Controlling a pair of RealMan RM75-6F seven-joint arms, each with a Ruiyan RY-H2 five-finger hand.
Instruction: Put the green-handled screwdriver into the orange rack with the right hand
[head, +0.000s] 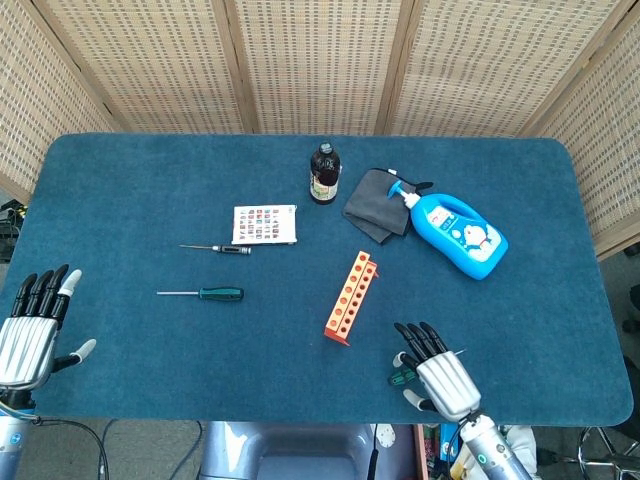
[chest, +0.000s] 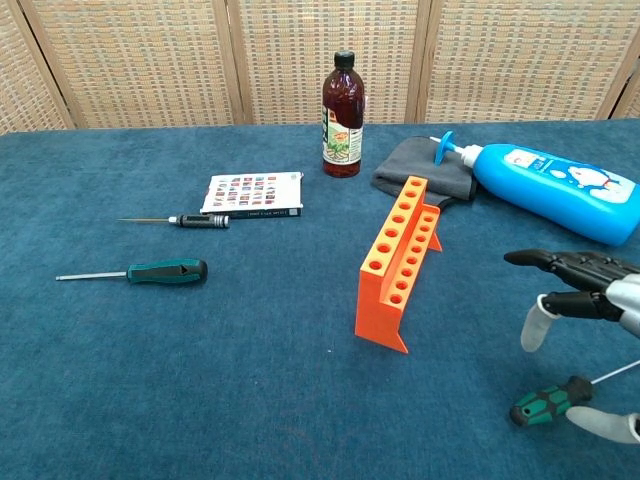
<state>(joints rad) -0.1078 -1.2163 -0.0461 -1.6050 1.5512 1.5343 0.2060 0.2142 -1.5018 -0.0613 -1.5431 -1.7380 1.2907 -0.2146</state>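
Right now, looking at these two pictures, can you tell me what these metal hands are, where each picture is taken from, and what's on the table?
They are a robot's two mechanical hands. One picture looks down from its head, the other looks forward from its chest.

On the blue table lie an orange rack, a dark bottle, a grey cloth, a blue pump bottle, a small printed card, a thin dark screwdriver and a teal-handled screwdriver.

The right hand hovers, fingers spread, over a green-handled screwdriver, not gripping it. The left hand waits open at the table's edge.
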